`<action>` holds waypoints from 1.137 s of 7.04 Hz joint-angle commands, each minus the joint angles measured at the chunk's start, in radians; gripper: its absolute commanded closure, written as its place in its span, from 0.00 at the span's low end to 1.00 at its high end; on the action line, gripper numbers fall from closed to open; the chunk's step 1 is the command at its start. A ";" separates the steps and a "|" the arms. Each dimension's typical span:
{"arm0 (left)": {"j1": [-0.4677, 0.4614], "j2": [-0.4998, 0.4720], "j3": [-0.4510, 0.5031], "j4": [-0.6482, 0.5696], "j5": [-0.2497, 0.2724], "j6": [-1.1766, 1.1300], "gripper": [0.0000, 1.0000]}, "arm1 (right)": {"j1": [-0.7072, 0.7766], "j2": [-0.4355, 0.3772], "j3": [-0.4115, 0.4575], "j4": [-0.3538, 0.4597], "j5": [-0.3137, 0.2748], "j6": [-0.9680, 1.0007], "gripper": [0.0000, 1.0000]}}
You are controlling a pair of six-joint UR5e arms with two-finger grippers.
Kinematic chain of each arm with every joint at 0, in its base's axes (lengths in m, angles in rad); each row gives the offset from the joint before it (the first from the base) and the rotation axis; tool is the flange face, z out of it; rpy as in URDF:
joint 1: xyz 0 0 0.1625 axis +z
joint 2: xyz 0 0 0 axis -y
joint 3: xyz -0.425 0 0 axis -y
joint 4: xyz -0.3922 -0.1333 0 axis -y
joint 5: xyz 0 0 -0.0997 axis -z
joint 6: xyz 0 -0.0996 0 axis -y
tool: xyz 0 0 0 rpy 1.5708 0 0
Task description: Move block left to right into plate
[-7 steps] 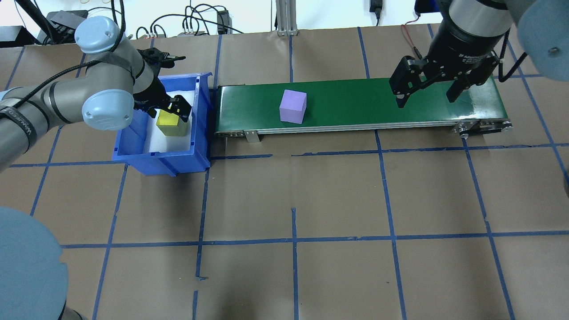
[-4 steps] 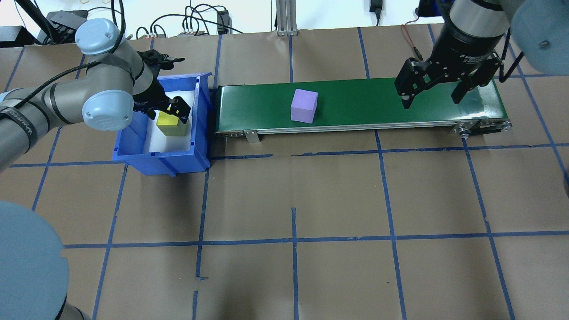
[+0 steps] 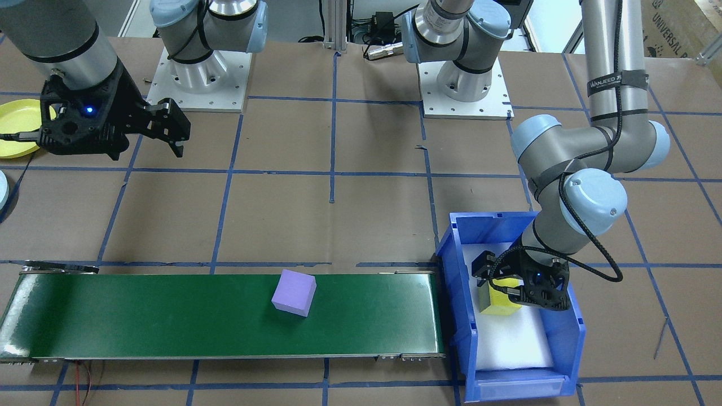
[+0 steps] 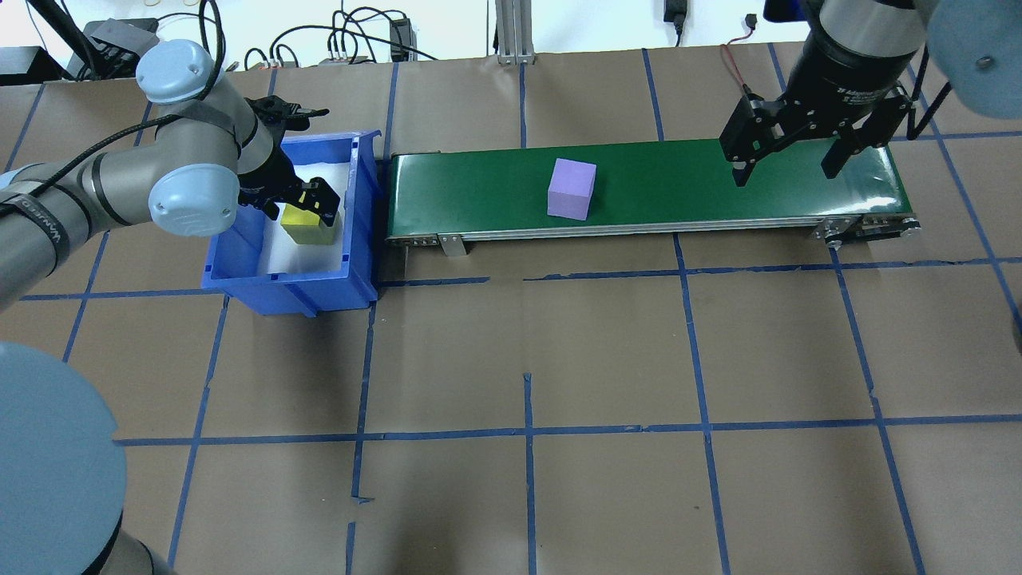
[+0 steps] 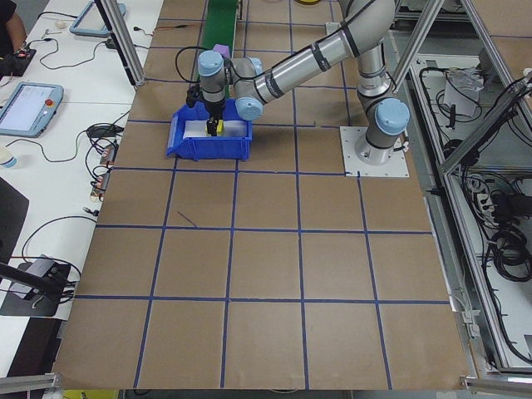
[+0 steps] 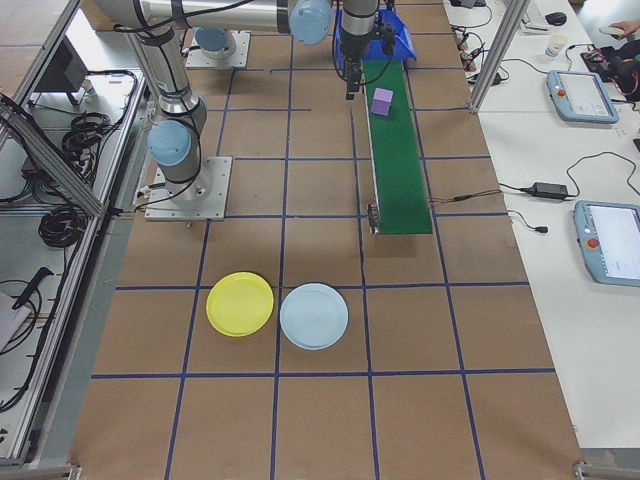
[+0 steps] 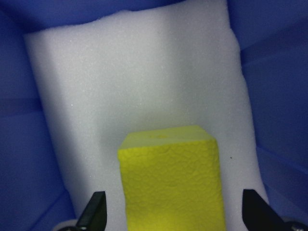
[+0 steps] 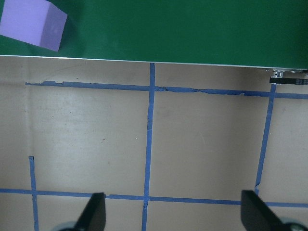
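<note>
A purple block (image 4: 572,188) (image 3: 294,293) lies on the green conveyor belt (image 4: 695,180), left of its middle in the overhead view, and shows at the top left corner of the right wrist view (image 8: 32,24). A yellow block (image 4: 307,228) (image 7: 171,183) sits on white foam inside the blue bin (image 4: 287,285). My left gripper (image 4: 307,212) (image 7: 173,214) is down in the bin, open, one finger on each side of the yellow block with gaps showing. My right gripper (image 4: 786,168) hangs open and empty over the bare table in front of the belt. The yellow plate (image 6: 240,304) (image 3: 17,129) lies on the table beyond the belt's right end.
A light blue plate (image 6: 314,316) lies beside the yellow one. The bin stands against the belt's left end. Cables and a metal post (image 4: 511,28) run along the table's far edge. Brown paper with a blue tape grid (image 4: 527,431) covers the table.
The purple block has travelled to the right along the belt. My right gripper has shifted right and toward the far edge, still open. My left gripper has barely moved over the yellow block.
</note>
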 commanded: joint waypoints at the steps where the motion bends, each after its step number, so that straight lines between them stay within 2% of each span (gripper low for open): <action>1: 0.001 -0.001 0.003 0.000 0.000 -0.003 0.48 | -0.013 0.007 -0.006 -0.005 -0.003 0.057 0.00; 3: -0.001 0.031 0.021 0.011 -0.004 -0.013 0.53 | -0.024 0.015 -0.014 -0.015 -0.005 0.048 0.00; 5: -0.023 0.170 0.025 -0.008 -0.012 -0.018 0.53 | -0.060 0.093 -0.020 -0.103 0.012 0.045 0.00; 6: -0.072 0.235 0.028 -0.014 -0.012 -0.030 0.53 | -0.137 0.109 -0.020 -0.107 0.044 0.036 0.00; 7: -0.115 0.240 0.050 -0.015 -0.010 -0.050 0.53 | -0.210 0.121 -0.029 -0.123 0.129 0.030 0.00; 8: -0.145 0.234 0.058 -0.014 -0.024 -0.157 0.53 | -0.225 0.159 -0.038 -0.164 0.132 -0.008 0.00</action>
